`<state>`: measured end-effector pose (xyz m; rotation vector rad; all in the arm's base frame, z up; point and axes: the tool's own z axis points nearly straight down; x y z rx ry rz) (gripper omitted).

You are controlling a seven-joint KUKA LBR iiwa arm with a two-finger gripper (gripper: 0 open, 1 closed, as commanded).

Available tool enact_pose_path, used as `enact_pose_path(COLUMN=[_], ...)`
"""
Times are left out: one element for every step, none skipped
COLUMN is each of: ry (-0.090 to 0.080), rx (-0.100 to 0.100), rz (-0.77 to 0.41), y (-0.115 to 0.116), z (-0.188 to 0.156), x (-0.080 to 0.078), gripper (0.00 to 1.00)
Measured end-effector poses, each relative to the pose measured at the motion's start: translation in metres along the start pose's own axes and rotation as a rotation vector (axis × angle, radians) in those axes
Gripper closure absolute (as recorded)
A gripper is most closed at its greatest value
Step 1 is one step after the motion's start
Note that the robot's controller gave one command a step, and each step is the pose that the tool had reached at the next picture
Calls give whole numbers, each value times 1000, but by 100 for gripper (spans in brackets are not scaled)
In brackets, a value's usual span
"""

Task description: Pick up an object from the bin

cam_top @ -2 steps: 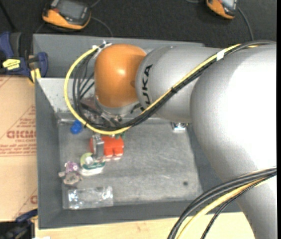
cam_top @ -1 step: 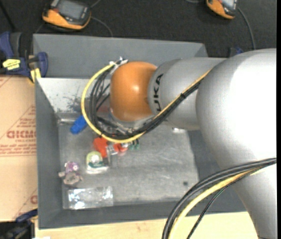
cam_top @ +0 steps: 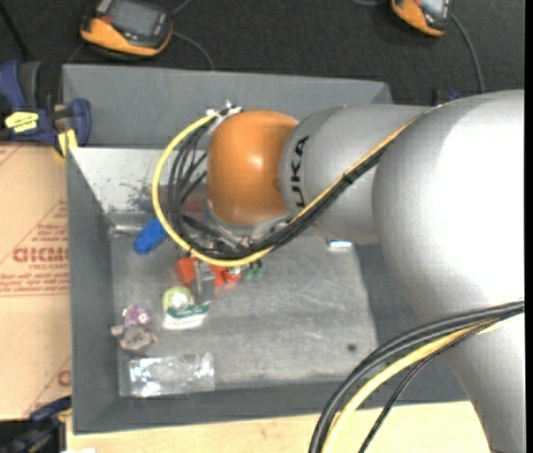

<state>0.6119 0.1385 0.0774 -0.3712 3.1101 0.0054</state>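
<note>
The hand [cam_top: 215, 256] sits low in the grey bin [cam_top: 294, 347], under the orange wrist cover [cam_top: 247, 163]; whether it is apart or together I cannot tell. A red-orange piece [cam_top: 191, 271] lies just beside it, a blue thing [cam_top: 149, 239] further left, and a green-white ball [cam_top: 182, 304] below

Robotics lab.
KUKA arm [cam_top: 417, 187] over a grey metal bin [cam_top: 87, 281]; cabled orange devices [cam_top: 126, 24] [cam_top: 420, 0] at eleven and one o'clock.
</note>
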Motion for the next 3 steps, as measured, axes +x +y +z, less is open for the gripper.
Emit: enact_pose_path(ry=[-8, -5, -5], rx=[3, 2, 3], rz=[-189, -212, -265], y=[68, 88, 79], z=[-1, -106, -204], x=[-14, -54, -63], gripper=[100, 100, 100])
